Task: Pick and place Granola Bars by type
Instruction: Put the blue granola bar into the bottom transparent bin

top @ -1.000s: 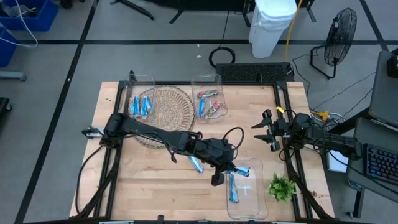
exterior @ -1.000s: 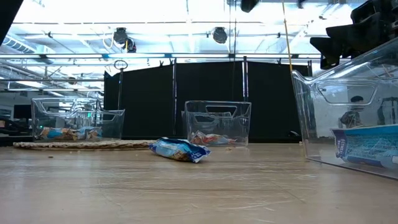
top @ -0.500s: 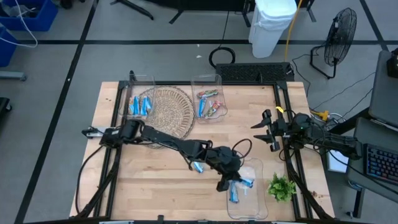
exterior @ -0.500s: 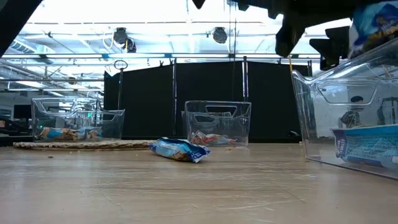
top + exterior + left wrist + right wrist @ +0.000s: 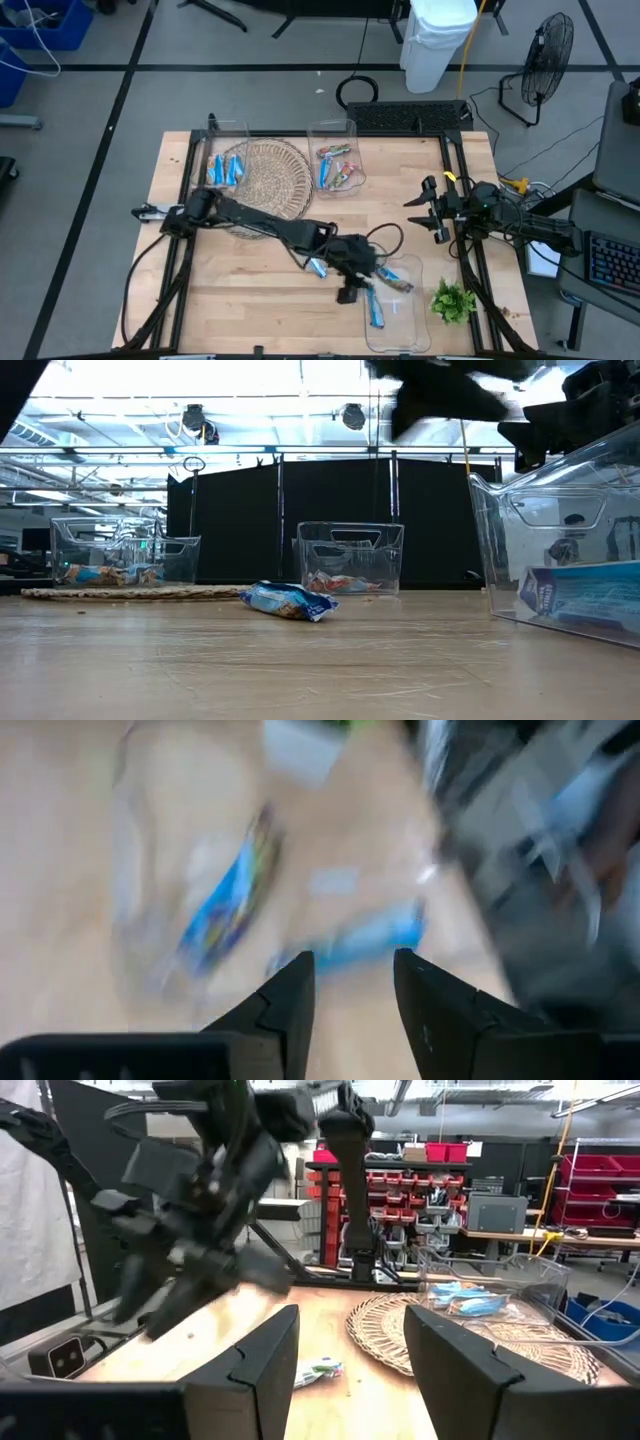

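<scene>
A round woven wicker mat (image 5: 266, 178) lies at the table's far left, flanked by two clear plastic bins (image 5: 338, 160) of wrapped bars. Beside my reach a loose shiny blue granola bar (image 5: 317, 266) rests on the pale wood. My left gripper (image 5: 352, 290) hangs at the rim of the clear plastic tray (image 5: 412, 322), fingers parted and empty; two blue bars (image 5: 377, 309) lie inside it. A green leafy sprig (image 5: 452, 300) sits just beside the tray. My right gripper (image 5: 428, 208) waits partly open.
</scene>
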Controlling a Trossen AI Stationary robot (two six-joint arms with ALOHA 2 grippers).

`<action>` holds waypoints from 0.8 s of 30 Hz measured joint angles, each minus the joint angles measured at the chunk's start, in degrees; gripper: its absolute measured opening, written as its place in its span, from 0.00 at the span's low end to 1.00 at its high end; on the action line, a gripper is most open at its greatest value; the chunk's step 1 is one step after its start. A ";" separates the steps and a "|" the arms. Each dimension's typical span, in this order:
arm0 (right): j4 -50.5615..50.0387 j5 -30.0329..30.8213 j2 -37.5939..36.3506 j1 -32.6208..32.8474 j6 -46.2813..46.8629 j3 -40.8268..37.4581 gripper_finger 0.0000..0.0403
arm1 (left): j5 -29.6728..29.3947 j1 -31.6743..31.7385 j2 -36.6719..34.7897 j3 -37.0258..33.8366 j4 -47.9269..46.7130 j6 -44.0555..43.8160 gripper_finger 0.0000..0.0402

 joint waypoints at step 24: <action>0.00 0.00 0.59 0.00 0.00 -0.02 0.43 | -22.52 -5.90 -1.66 -10.63 -40.01 12.61 0.23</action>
